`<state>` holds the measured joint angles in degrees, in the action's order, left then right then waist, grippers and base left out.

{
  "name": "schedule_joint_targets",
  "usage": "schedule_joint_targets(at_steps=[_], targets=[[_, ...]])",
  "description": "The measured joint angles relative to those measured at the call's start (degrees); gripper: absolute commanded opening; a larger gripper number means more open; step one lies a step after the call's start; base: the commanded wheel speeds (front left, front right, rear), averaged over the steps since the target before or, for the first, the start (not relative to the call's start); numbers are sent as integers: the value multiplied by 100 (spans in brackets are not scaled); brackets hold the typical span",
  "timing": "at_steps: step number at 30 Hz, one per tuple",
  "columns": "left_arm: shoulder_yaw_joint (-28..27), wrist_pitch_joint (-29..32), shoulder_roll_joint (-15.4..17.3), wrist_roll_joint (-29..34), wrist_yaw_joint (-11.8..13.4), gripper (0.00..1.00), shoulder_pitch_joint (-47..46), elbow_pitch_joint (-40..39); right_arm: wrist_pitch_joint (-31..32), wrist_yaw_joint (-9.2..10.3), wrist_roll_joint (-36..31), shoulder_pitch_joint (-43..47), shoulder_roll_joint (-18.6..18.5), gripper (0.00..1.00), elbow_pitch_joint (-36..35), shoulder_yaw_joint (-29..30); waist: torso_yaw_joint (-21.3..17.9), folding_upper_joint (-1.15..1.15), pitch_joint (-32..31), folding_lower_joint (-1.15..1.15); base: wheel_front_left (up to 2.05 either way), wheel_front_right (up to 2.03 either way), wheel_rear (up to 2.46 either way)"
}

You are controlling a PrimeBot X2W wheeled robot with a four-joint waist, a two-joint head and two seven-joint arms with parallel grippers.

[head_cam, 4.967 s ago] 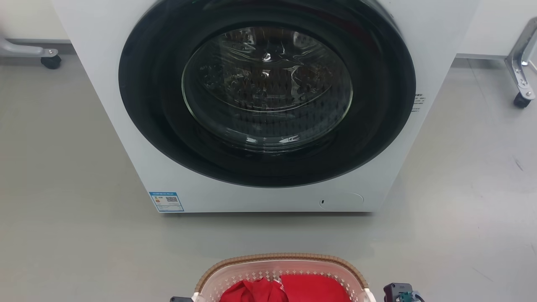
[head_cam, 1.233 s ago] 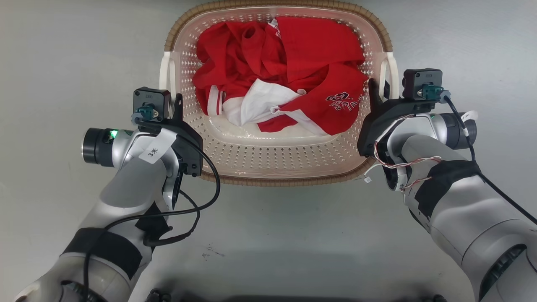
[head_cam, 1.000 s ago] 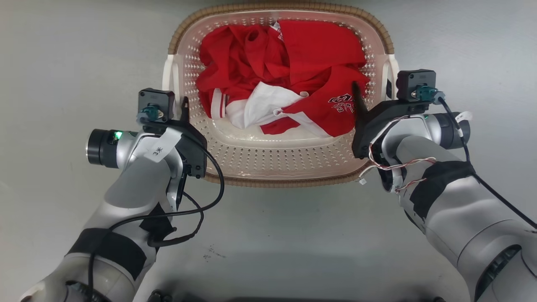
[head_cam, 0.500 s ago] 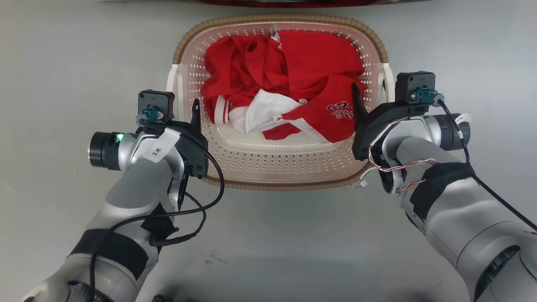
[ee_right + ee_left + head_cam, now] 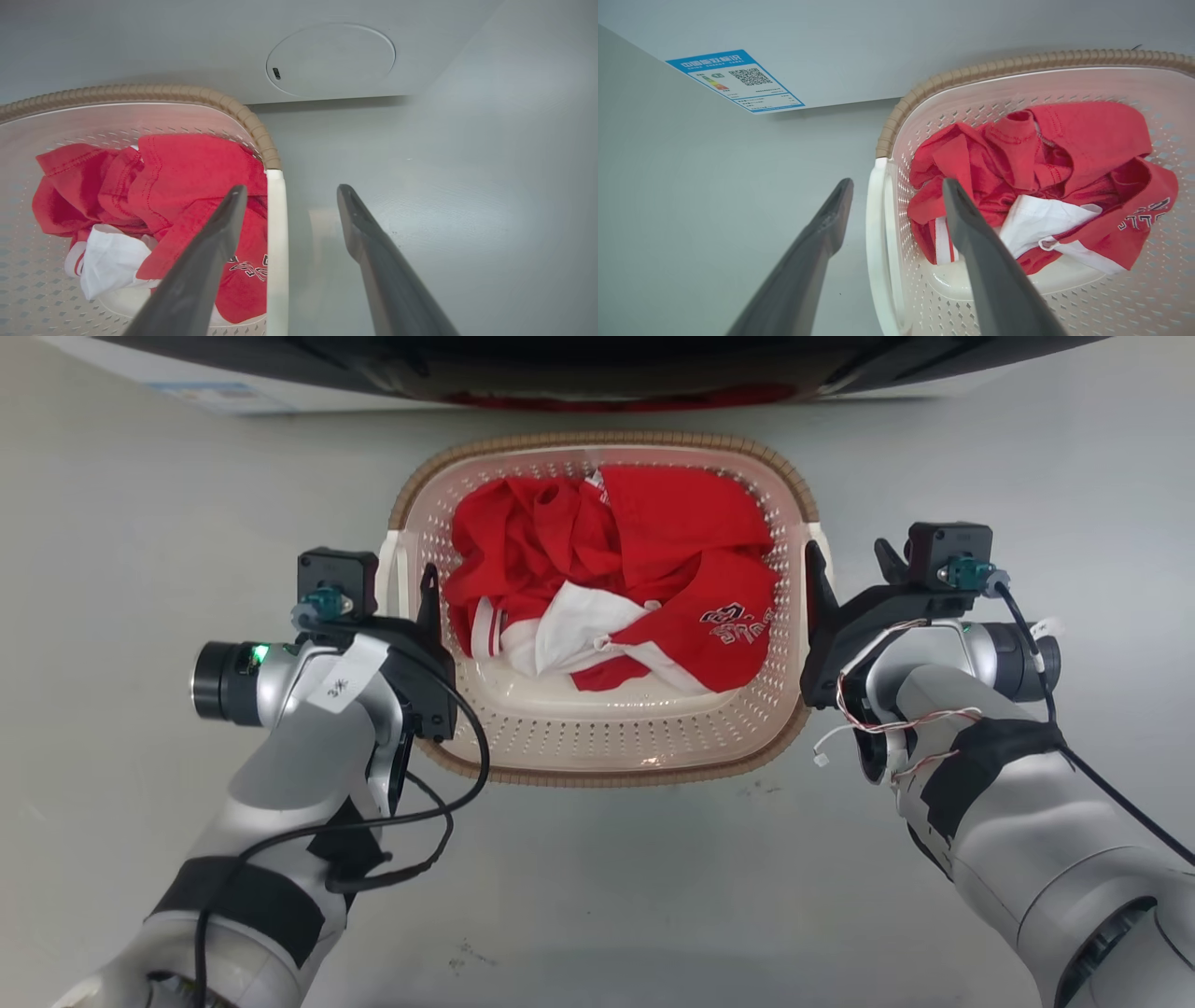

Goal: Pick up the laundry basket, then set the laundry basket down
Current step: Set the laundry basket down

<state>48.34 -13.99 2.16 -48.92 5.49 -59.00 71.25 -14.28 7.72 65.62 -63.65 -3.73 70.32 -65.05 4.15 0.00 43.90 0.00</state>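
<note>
Near the white washing machine [image 5: 924, 42], the cream perforated laundry basket [image 5: 607, 733] sits on the floor [image 5: 597, 896], my left gripper [image 5: 896, 184] and right gripper [image 5: 292, 188] spread astride its white handles [image 5: 875, 242]; I fear one snagging finger could tilt it.

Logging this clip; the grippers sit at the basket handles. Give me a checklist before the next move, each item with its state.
1. Left gripper open, fingers astride the left handle: ok.
2. Right gripper open, astride the right handle: ok.
3. Red clothes all inside the laundry basket, none over the rim: ok.
4. Floor shows between laundry basket and washing machine: ok.
5. Fingers low enough to catch the handles: cannot tell.
</note>
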Motion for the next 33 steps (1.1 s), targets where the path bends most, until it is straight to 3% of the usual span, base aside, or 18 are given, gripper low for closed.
schedule_joint_targets(at_steps=[16, 33], targets=[[-90, -31, 237, 330, -38, 100, 880, -614, -1, 0, -176, 582, 10, 100, -442, 439, -151, 0, -1105, 0, 0, 0, 0], [-749, -32, 656, 1006, 116, 100, 2597, -2369, -1, 0, -797, 2085, -203, 100, -1015, 1485, -262, -1, -2502, -1, 0, 0, 0]])
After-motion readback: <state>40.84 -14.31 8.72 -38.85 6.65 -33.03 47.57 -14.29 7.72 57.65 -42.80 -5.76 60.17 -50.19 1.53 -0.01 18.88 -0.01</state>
